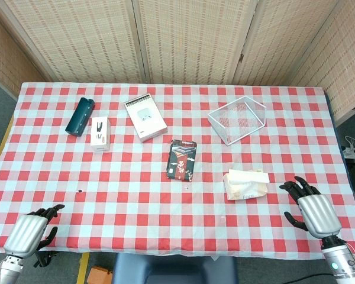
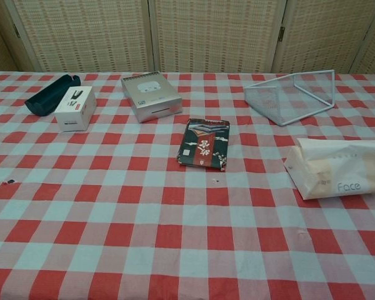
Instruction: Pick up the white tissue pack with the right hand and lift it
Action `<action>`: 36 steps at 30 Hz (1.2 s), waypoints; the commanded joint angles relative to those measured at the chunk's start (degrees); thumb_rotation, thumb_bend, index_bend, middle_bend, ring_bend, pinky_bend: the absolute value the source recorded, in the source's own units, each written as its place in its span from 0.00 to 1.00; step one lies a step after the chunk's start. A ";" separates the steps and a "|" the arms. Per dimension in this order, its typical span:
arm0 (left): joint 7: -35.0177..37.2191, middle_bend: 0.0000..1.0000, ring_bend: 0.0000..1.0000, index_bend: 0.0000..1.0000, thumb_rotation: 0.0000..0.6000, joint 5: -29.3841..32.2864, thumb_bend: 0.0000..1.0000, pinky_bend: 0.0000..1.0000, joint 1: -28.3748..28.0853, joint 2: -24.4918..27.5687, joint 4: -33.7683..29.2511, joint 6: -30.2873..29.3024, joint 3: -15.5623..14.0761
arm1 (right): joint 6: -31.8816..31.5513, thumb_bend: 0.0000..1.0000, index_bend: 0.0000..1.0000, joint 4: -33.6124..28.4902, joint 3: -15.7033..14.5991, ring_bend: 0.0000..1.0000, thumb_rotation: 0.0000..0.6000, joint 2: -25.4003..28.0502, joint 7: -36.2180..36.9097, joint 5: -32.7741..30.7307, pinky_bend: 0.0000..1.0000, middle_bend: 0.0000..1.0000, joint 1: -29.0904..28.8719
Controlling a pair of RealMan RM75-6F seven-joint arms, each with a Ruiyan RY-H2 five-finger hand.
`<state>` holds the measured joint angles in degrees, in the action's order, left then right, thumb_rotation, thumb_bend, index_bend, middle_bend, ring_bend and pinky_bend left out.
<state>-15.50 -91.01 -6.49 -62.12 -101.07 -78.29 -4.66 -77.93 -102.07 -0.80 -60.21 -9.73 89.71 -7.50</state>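
Tabletop (image 1: 165,236), red-and-white check cloth, fills both views; folding screen behind the far edge.

Wire basket (image 1: 237,119) sits tipped toward the far right corner, open side facing the near edge. Grey boxed device (image 1: 145,118) lies flat near the far edge, about centre. Dark printed packet (image 1: 181,159) lies flat mid-table. Dark green case (image 1: 80,116) and small white box (image 1: 100,131) lie side by side toward the far left.

White tissue pack (image 1: 246,184) lies flat toward the near right corner, apart from everything else, a loose sheet standing out of its top. Chest view shows it close against the right frame edge (image 2: 337,167).

Right hand (image 1: 310,207) hovers at the near right corner, just beside the pack, fingers spread, holding nothing. Bare cloth lies between them, so the approach looks unobstructed; basket is well behind the pack.

Left hand (image 1: 32,232) rests at the near left corner, fingers loosely apart, empty, well out of the way.

Judgement: reach not yet begun.
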 commanded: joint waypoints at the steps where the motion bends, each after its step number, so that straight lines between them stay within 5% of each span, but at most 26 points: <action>1: -0.10 0.38 0.39 0.23 1.00 0.10 0.47 0.57 0.01 0.03 -0.06 0.07 -0.02 | 0.07 0.20 0.26 0.04 -0.02 0.09 1.00 0.01 -0.04 -0.02 0.31 0.24 -0.04; 5: 0.19 0.38 0.39 0.23 1.00 -0.02 0.47 0.57 0.04 0.08 -0.16 -0.05 -0.02 | -0.83 0.20 0.28 0.84 0.26 0.15 1.00 -0.63 -0.51 0.61 0.35 0.29 0.02; 10: 0.49 0.38 0.39 0.23 1.00 0.23 0.47 0.57 0.03 0.10 -0.03 -0.10 0.14 | -3.88 0.20 0.37 5.80 1.85 0.37 1.00 -5.08 -1.98 1.42 0.71 0.49 0.20; 14: 1.16 0.38 0.39 0.23 1.00 -0.41 0.47 0.57 0.07 0.40 -0.28 -0.43 0.00 | -3.32 0.20 0.43 10.28 2.40 0.50 1.00 -8.71 -3.18 0.81 0.84 0.61 -0.40; 36: 2.53 0.39 0.39 0.24 1.00 -0.35 0.47 0.57 -0.05 0.69 -0.04 -0.19 0.04 | 7.18 0.22 0.45 25.37 6.20 0.59 1.00 -22.38 -3.61 -4.85 0.96 0.71 -9.13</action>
<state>-12.97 -91.35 -6.54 -61.43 -101.10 -78.48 -4.62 -71.18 -77.37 5.26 -81.98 -13.39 85.18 -16.21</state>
